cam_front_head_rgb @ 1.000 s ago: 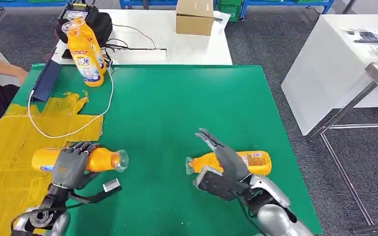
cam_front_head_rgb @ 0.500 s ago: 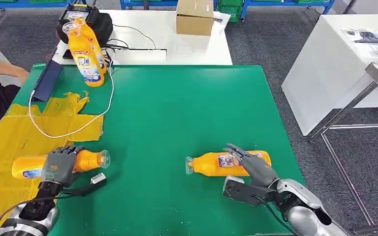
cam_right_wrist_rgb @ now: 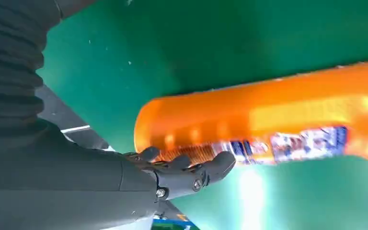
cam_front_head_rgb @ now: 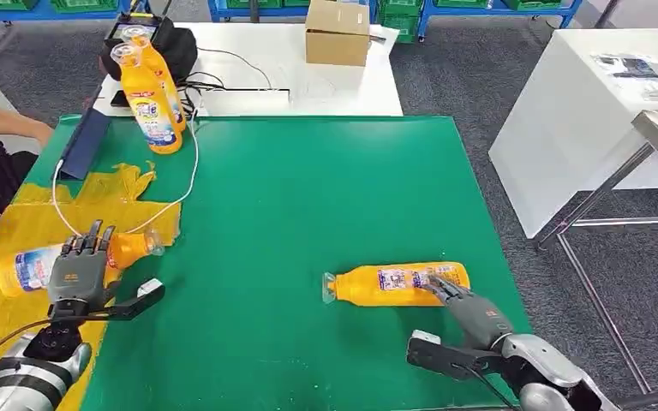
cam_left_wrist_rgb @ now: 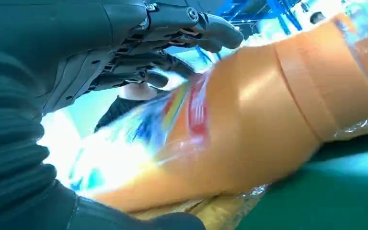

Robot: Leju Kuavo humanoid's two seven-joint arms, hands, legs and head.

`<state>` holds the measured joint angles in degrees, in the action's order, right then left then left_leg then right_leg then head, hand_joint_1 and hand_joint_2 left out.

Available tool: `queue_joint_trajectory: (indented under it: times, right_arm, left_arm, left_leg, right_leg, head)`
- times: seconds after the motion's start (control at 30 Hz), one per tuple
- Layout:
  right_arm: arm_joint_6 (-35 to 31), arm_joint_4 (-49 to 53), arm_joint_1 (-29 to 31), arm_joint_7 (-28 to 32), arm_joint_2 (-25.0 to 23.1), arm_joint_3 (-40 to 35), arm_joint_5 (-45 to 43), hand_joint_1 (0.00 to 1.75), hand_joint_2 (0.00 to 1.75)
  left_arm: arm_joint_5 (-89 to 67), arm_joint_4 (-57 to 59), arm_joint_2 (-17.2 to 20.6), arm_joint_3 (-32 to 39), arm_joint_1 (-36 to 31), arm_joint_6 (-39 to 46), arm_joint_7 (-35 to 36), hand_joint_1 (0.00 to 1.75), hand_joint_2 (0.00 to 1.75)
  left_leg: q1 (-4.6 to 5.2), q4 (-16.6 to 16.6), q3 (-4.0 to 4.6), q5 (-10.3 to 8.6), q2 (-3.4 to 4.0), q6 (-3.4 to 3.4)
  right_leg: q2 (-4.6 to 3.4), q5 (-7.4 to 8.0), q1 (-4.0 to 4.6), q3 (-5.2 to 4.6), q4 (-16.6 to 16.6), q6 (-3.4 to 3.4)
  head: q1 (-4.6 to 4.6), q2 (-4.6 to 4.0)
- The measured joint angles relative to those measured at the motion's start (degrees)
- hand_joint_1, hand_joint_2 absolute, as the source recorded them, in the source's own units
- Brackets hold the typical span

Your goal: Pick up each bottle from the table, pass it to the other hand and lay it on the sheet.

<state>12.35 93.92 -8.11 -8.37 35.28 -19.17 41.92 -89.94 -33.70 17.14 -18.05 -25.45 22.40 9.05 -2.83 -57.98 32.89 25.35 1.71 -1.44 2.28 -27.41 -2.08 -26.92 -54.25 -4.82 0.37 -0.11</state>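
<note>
Two orange bottles lie flat: one (cam_front_head_rgb: 30,264) on the yellow sheet (cam_front_head_rgb: 17,231) under the left hand (cam_front_head_rgb: 77,272), fingers spread, grip unclear; another (cam_front_head_rgb: 394,284) on the green table (cam_front_head_rgb: 308,197), right hand (cam_front_head_rgb: 471,315) open, fingertips touching it. Grey carpet (cam_front_head_rgb: 463,77) surrounds.

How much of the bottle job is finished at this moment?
Done: one orange plastic bottle lies on the yellow sheet, left hand open over it. In hand: right hand touches the second lying bottle. Left: two upright bottles.
</note>
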Motion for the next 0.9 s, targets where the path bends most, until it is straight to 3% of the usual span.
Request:
queue_joint_trajectory:
  times: [0.3,0.6,0.9]
  right_arm:
    - [-0.4,-2.0,0.6,-0.1,-1.2,-0.2,1.5,0.0,1.75]
    - [-5.7,-7.1,3.9,-2.3,-8.0,-1.0,24.1,0.0,1.75]
    - [-5.4,-10.0,6.8,-1.1,-14.3,1.1,31.0,0.0,1.75]
  left_arm:
    - [0.0,0.2,0.0,0.0,-0.1,0.0,-0.2,0.0,1.75]
    - [0.0,-0.1,-0.1,1.4,0.5,-0.2,-2.2,0.0,1.75]
    - [0.0,-2.1,-0.5,4.1,1.9,-1.3,-3.5,0.0,1.75]
  left_leg:
    - [0.05,0.0,-0.04,0.0,0.01,0.0]
    - [0.08,0.0,-0.06,-0.01,0.01,-0.01]
    - [0.11,0.0,-0.04,-0.01,0.01,-0.01]
  right_leg:
    - [-0.01,0.0,-0.04,0.03,0.0,0.0]
    - [-0.01,0.0,-0.07,0.03,-0.1,0.0]
    - [-0.01,-0.01,-0.1,0.0,-0.1,0.0]
  head:
    - [-0.02,0.0]
    - [-0.02,0.0]
    - [-0.02,0.0]
